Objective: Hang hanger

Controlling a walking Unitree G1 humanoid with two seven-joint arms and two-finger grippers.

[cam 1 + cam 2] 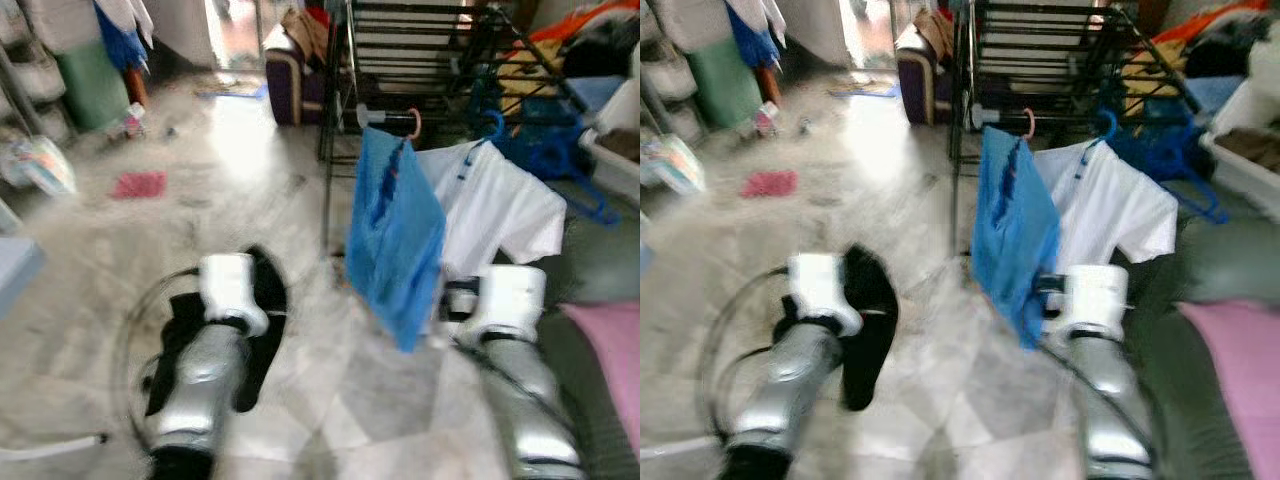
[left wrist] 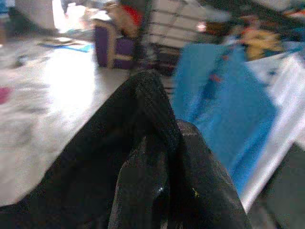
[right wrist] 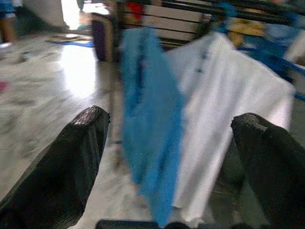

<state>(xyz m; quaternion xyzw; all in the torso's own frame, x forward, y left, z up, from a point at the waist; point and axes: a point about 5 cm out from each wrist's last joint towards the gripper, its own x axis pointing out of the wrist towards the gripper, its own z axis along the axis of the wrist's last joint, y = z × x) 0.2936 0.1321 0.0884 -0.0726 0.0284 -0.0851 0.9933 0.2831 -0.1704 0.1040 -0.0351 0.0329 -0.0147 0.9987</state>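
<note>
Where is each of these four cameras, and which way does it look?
Left eye, right eye: on the head, facing forward and down at the drying rack, blue garment and white shirt; both silver arms show.
Left wrist: along the left gripper, shut on black cloth.
Right wrist: between open fingers.
All share the blue garment.

A blue garment (image 1: 395,235) hangs from a pink hanger (image 1: 413,124) hooked on the black drying rack (image 1: 420,60), drooping long and narrow. Just beside it, a white shirt (image 1: 495,210) hangs from a blue hanger (image 1: 492,127) on the same rack, spread wide and partly behind the blue garment.
</note>
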